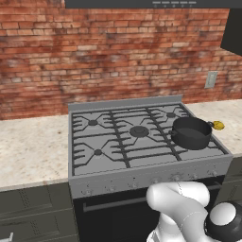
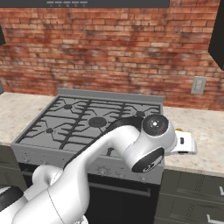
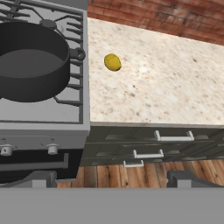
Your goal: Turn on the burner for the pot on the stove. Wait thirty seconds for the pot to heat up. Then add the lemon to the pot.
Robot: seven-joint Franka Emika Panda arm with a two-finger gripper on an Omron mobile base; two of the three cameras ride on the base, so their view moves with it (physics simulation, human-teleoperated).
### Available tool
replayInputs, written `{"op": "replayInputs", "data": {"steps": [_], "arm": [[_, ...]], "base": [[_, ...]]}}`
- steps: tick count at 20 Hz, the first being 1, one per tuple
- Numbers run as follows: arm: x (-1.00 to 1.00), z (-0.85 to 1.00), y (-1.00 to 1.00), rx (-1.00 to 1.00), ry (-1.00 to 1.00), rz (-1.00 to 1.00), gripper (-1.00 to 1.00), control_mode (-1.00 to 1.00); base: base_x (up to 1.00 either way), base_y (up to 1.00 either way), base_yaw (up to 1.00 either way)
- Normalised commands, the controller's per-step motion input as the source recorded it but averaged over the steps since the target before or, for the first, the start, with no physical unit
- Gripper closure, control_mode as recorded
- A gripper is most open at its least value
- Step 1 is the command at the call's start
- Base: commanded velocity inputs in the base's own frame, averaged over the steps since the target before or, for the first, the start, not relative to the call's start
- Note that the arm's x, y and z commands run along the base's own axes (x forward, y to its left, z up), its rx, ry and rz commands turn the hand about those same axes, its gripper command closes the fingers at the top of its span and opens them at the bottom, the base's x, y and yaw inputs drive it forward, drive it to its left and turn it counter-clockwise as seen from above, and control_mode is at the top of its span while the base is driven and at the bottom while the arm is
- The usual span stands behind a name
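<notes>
The dark pot (image 1: 191,132) stands on the front right burner of the grey stove (image 1: 118,142). In the hand view the pot (image 3: 30,61) is at the upper left and looks empty. The yellow lemon (image 3: 113,62) lies on the speckled counter just right of the stove (image 3: 43,129), close to the pot's side handle, and is also seen as the lemon (image 1: 218,125). My gripper (image 3: 111,179) hangs out in front of the counter edge, right of the stove. It is open, its two fingertips (image 3: 41,178) wide apart with nothing between them.
Small knobs (image 3: 52,149) line the stove's front panel above the black oven door. Dark drawers with metal handles (image 3: 174,137) sit under the counter (image 3: 175,78). A brick wall with an outlet (image 1: 211,79) backs everything. My white arm (image 2: 109,148) crosses in front of the stove.
</notes>
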Motion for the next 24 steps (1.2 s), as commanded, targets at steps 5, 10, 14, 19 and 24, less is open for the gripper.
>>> {"op": "replayInputs", "data": {"steps": [5, 10, 14, 19, 24], "arm": [[0.00, 0.00, 0.00, 0.00, 0.00, 0.00, -1.00, -1.00], [0.00, 0.00, 0.00, 0.00, 0.00, 0.00, -1.00, -1.00], [0.00, 0.00, 0.00, 0.00, 0.00, 0.00, -1.00, -1.00], [0.00, 0.00, 0.00, 0.00, 0.00, 0.00, -1.00, -1.00], [0.00, 0.00, 0.00, 0.00, 0.00, 0.00, -1.00, -1.00]], "base": [[0.00, 0.00, 0.00], [0.00, 0.00, 0.00], [0.00, 0.00, 0.00], [0.00, 0.00, 0.00], [0.00, 0.00, 0.00]]}}
